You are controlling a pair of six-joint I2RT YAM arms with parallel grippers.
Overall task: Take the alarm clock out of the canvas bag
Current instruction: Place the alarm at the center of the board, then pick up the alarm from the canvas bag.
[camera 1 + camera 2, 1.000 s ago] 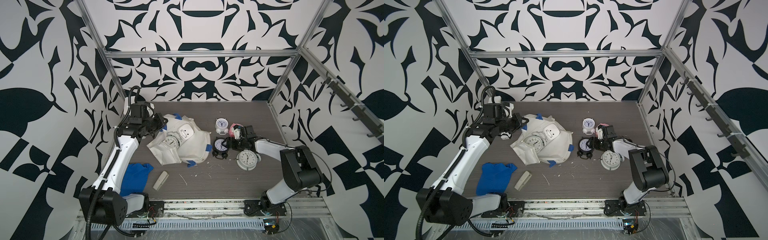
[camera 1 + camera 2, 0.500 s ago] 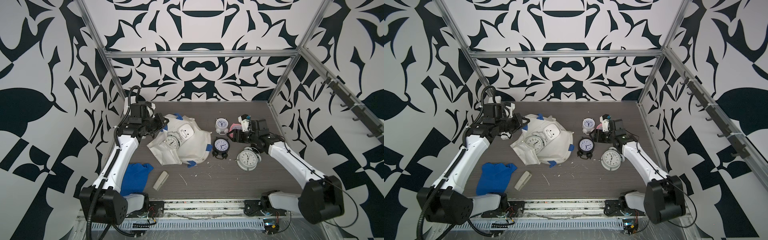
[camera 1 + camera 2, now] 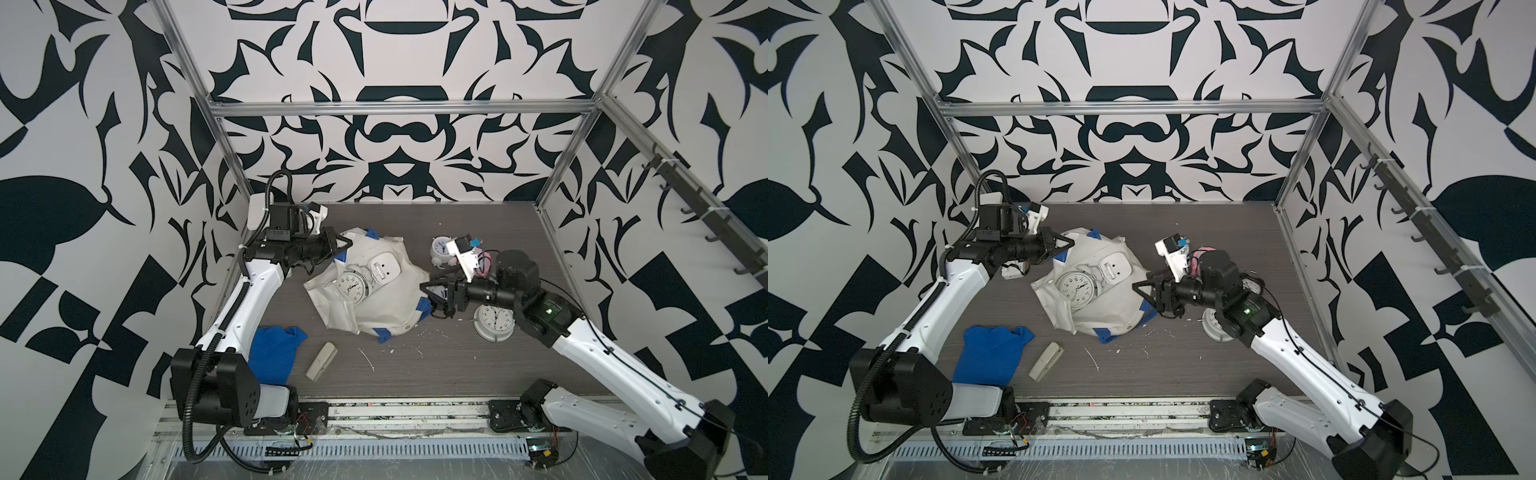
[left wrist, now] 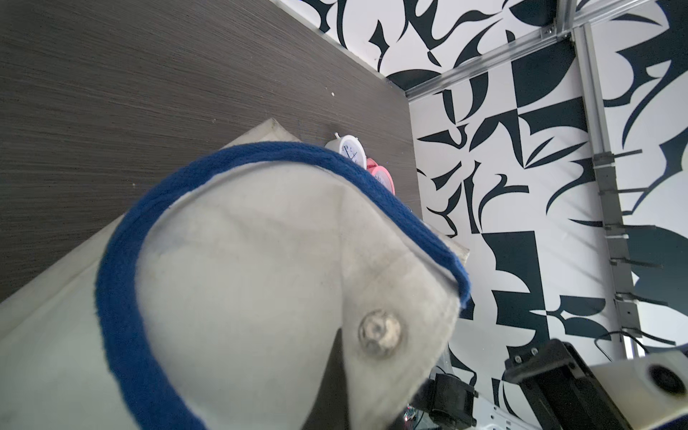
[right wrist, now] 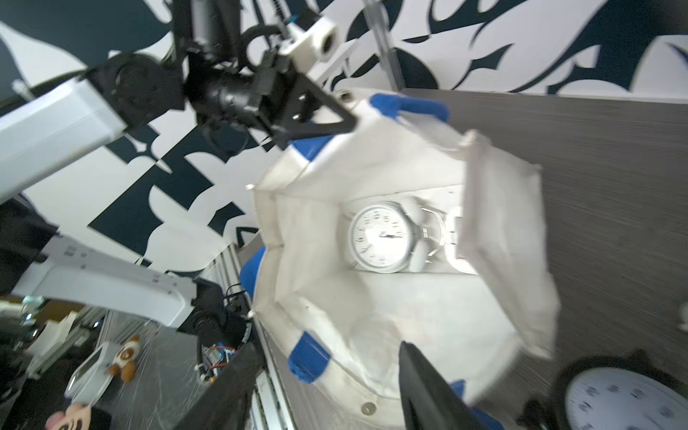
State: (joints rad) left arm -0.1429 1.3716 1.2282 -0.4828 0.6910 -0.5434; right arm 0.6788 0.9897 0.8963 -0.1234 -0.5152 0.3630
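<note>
The canvas bag (image 3: 384,309) (image 3: 1106,311) lies slumped mid-table with its mouth open. Inside it a round silver alarm clock (image 3: 352,286) (image 3: 1077,287) (image 5: 381,236) lies face up beside a white square clock (image 3: 384,270) (image 3: 1115,268). My left gripper (image 3: 343,249) (image 3: 1068,245) is shut on the bag's far-left rim by a blue strap and holds it up. In the left wrist view the bag's cloth (image 4: 260,260) covers the jaws. My right gripper (image 3: 428,299) (image 3: 1142,297) (image 5: 329,346) is open at the bag's right rim, its fingers on either side of a blue patch (image 5: 309,359).
Outside the bag stand a small white clock (image 3: 440,249) (image 4: 352,149), a pink clock (image 4: 381,177) and a large white clock (image 3: 494,322) (image 3: 1212,328) under my right arm. A blue cloth (image 3: 274,353) and a beige block (image 3: 321,360) lie front left.
My right arm has swung left from the clocks on the table to the bag's right rim, with its jaws a little narrower. The left arm and the bag have shifted a little to the right.
</note>
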